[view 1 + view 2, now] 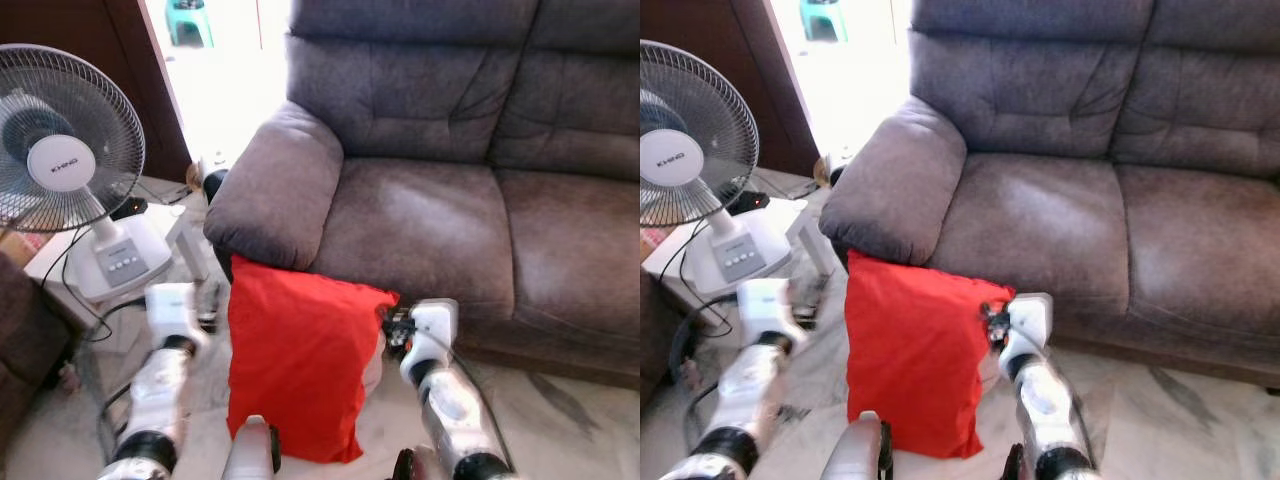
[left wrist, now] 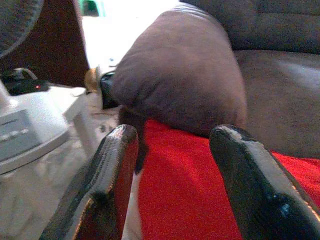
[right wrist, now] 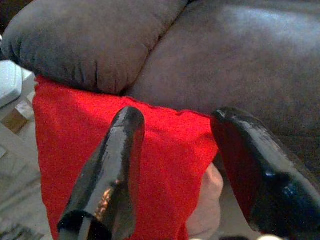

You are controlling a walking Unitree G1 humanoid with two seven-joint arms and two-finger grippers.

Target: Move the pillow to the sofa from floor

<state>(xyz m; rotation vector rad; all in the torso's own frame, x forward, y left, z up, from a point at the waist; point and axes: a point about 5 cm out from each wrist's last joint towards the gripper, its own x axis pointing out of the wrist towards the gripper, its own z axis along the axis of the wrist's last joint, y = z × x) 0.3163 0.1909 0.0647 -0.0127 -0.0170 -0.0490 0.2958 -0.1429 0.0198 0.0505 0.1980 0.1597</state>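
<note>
Red pillow [image 1: 300, 365] upright against sofa [image 1: 420, 200] front.

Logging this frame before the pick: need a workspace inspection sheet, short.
Surface: pale marbled floor.
Job's things: red pillow upright on the floor, leaning on the front of the grey sofa under its armrest; seat bare.
Clutter: white fan on a low white stand.
End effectors: left end effector open at the pillow's left edge; right end effector open at its right edge, one finger in front of the fabric.
Cables: black cable near the fan base.
Surroundings: bright doorway behind.
</note>
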